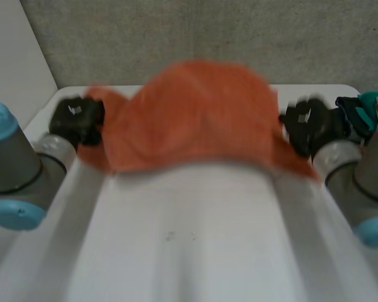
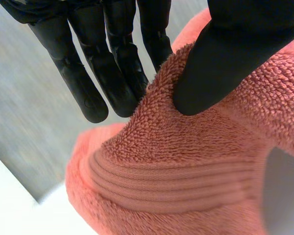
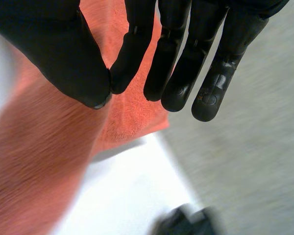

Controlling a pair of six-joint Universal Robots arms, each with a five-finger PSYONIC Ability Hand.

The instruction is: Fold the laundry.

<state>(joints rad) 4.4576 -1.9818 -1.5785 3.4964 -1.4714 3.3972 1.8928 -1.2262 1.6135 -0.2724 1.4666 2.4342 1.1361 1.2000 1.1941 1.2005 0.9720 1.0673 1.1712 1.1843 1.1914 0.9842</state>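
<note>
An orange towel (image 1: 195, 119) hangs spread in the air above the white table (image 1: 189, 251), held up at its two ends. My left hand (image 1: 75, 119) grips its left corner. In the left wrist view the thumb (image 2: 220, 63) presses the towel's (image 2: 186, 161) looped cloth against the fingers (image 2: 112, 73). My right hand (image 1: 309, 126) holds the right end. In the right wrist view its thumb (image 3: 63, 54) meets a finger (image 3: 132, 54) with the towel (image 3: 39, 161) pinched there. The towel's upper edge bulges up in an arc between the hands.
A dark and teal garment (image 1: 365, 108) lies at the table's far right, beside my right arm. A grey wall (image 1: 189, 31) rises behind the table. The dark object (image 3: 186, 223) low in the right wrist view is my left hand.
</note>
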